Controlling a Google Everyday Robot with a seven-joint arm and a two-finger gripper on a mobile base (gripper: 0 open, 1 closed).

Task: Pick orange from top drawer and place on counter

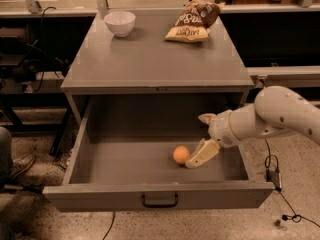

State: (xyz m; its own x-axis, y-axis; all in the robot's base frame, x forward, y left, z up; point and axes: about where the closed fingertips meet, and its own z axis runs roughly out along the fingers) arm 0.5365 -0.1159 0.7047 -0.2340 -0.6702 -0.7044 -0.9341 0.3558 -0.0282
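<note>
The orange lies on the floor of the open top drawer, right of centre and about midway back. My gripper reaches into the drawer from the right, just right of the orange. It is open and empty. Its lower finger is beside the orange, close to or touching it, and the other finger is higher up and further back. The counter is the grey top of the cabinet above the drawer.
A white bowl stands at the counter's back left and a chip bag lies at its back right. The drawer's front panel has a dark handle. Cables lie on the floor at the right.
</note>
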